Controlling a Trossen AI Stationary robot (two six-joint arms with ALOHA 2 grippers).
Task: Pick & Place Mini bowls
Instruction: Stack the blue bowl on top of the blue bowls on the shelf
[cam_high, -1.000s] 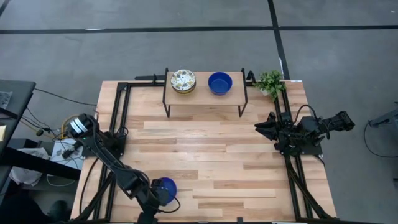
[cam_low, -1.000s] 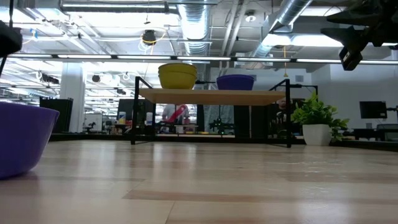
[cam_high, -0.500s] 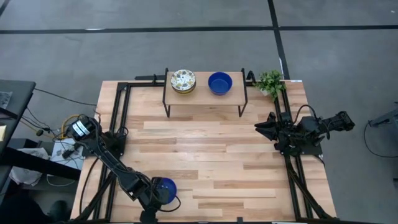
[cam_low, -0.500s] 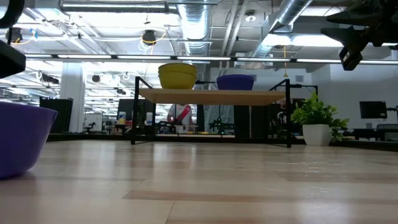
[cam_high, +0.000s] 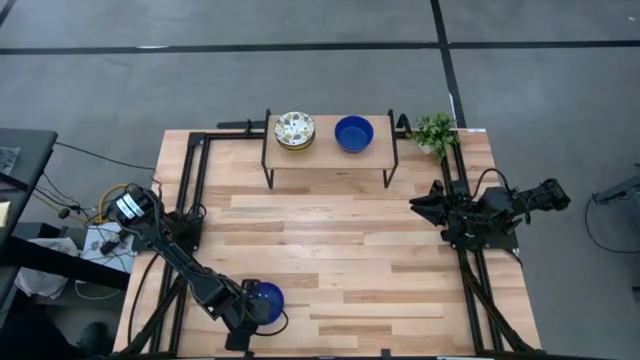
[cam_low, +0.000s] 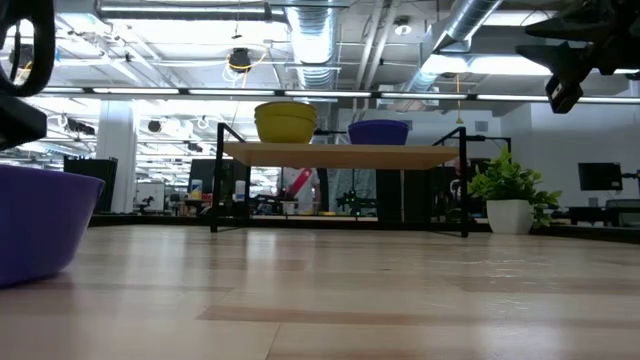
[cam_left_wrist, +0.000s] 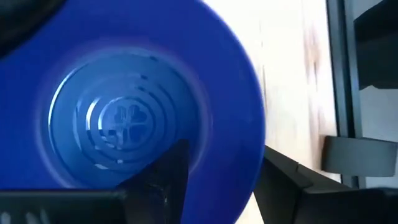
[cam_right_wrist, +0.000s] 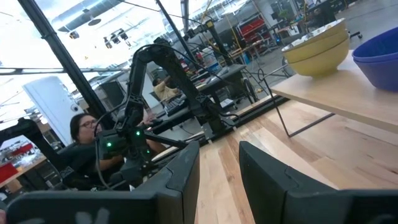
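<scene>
One blue bowl (cam_high: 267, 299) is sitting at the table's (cam_high: 340, 250) near left edge, with the left gripper (cam_high: 246, 311) closing on its rim; the right gripper (cam_high: 420, 207) is waiting at the right, fingers slightly parted.

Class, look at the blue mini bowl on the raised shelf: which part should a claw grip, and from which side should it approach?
Grip the rim of the blue bowl, one finger inside and one outside, coming from above. It sits upright with its mouth open, and its rounded wall probably gives a poor side hold. The floral bowls stand apart, so the rim looks reachable.
</scene>
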